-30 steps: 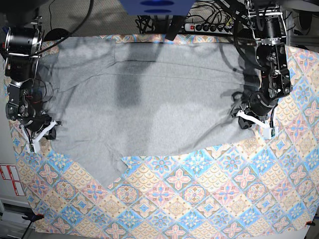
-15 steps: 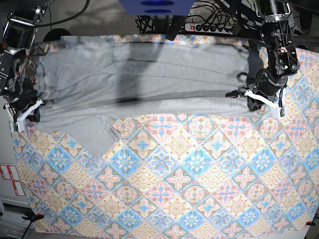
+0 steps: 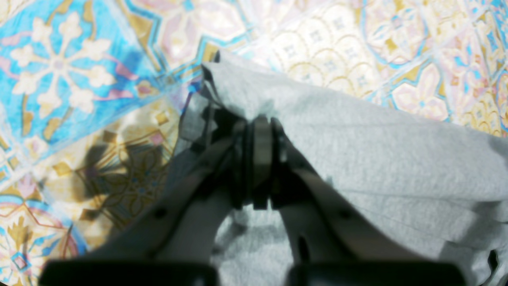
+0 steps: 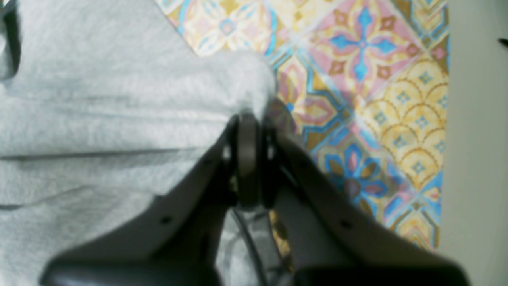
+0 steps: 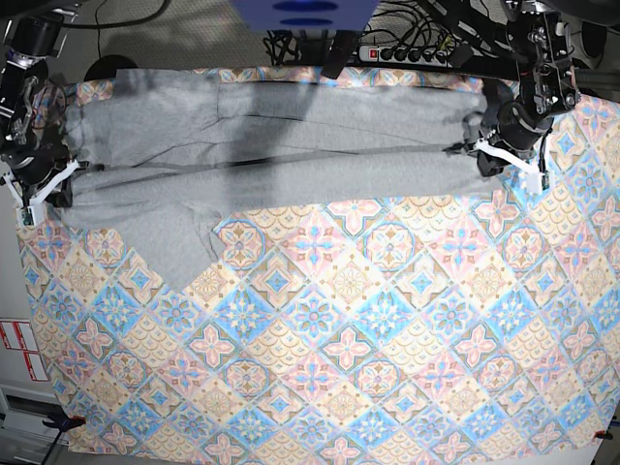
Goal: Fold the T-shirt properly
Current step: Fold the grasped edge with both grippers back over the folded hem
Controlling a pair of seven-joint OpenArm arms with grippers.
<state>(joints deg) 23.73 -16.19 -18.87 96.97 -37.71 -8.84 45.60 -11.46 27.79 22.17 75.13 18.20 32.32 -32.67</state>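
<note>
two arms are raised at opposite table edges; the left gripper (image 5: 508, 161) and right gripper (image 5: 44, 194) each pinch the t-shirt (image 5: 271, 155) hem.

T-shirt (image 5: 291, 155) matt heathered knit; tablecloth (image 5: 387, 339) smooth printed cloth.

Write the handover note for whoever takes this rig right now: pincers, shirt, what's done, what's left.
Left pincer: shut on the light heather-grey cotton T-shirt, gripping its edge.
Right pincer: shut on the T-shirt's opposite edge.
T-shirt: stretched between both arms across the far side of the pastel floral-tile tablecloth; near edge folded toward the far edge, one sleeve sticking out toward the near side.
Done: first lengthwise fold under way.
Left: lay the fold down, release, tuck the sleeve, fold across.
</note>
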